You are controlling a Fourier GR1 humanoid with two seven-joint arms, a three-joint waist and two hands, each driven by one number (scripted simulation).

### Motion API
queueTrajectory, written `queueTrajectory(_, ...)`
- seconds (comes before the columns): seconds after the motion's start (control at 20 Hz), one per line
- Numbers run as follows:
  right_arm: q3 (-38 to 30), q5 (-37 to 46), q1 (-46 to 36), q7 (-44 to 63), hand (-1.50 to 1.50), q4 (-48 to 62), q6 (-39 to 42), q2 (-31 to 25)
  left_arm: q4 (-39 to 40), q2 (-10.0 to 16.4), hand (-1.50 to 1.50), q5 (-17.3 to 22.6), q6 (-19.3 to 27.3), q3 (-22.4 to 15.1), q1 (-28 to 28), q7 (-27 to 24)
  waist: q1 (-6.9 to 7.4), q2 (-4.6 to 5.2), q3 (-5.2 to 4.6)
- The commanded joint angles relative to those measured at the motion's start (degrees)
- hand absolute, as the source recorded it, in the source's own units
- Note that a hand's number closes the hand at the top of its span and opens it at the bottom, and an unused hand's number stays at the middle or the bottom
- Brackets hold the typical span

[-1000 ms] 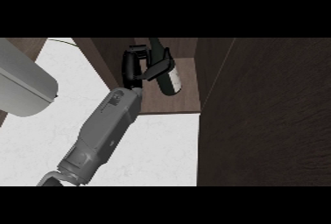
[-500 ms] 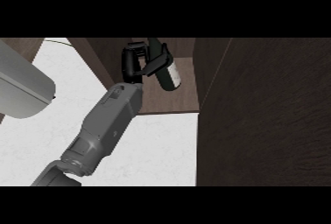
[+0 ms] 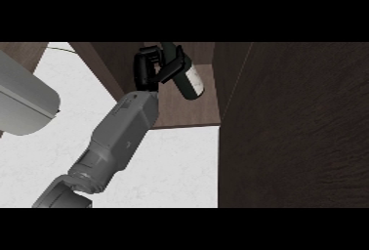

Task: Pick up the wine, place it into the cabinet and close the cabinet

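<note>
The wine bottle [image 3: 192, 84] is dark with a pale label and leans tilted inside the open cabinet, above its brown shelf [image 3: 184, 114]. My left hand [image 3: 149, 67] is shut on the bottle's upper part, fingers curled round it, and hides the bottle there. The grey forearm [image 3: 119, 134] runs up from the lower left to the hand. The cabinet's dark door [image 3: 302, 132] stands open at the right. My right hand does not show.
A white marbled counter [image 3: 169, 168] lies below the cabinet. A large rounded grey shape [image 3: 22, 102] fills the left edge. The cabinet's left wall [image 3: 101, 61] stands close beside the hand.
The left hand has carried the bottle a little further up and deeper into the cabinet. The forearm has followed it.
</note>
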Motion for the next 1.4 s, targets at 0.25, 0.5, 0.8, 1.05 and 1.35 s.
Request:
queueTrajectory(0.25, -0.93, -3.54, 1.66, 1.93, -1.5, -5.17, -0.13, -1.02, 6.01, 0.39, 1.5, 0.98, -0.5, 2.89, -1.87, -2.75, 0.23, 0.65, -0.3)
queueTrajectory(0.5, 0.81, -0.87, -0.38, 2.63, -1.5, -4.86, -1.61, -0.65, 8.48, 1.79, -1.5, -0.72, -0.11, 1.89, -2.51, -1.58, 0.39, 0.65, -0.32)
queueTrajectory(0.8, 2.18, -0.03, -0.76, 1.83, -1.5, -3.04, -2.56, 0.63, 10.56, 3.78, -1.5, -1.74, 1.1, 1.65, -3.65, -0.88, -0.17, 1.01, -0.34)
queueTrajectory(1.05, 1.63, -0.35, 0.41, -0.16, -1.5, -1.86, -1.12, 0.31, 11.75, 0.07, -1.5, -3.48, 4.81, 0.67, -1.86, -4.1, -0.22, 1.07, -0.34)
queueTrajectory(1.35, 0.68, -1.93, -0.44, 1.61, -1.5, -3.81, -0.56, -1.32, 11.9, 2.7, -1.5, -3.59, 2.58, 1.48, 2.57, -7.51, -0.54, 1.26, -0.4)
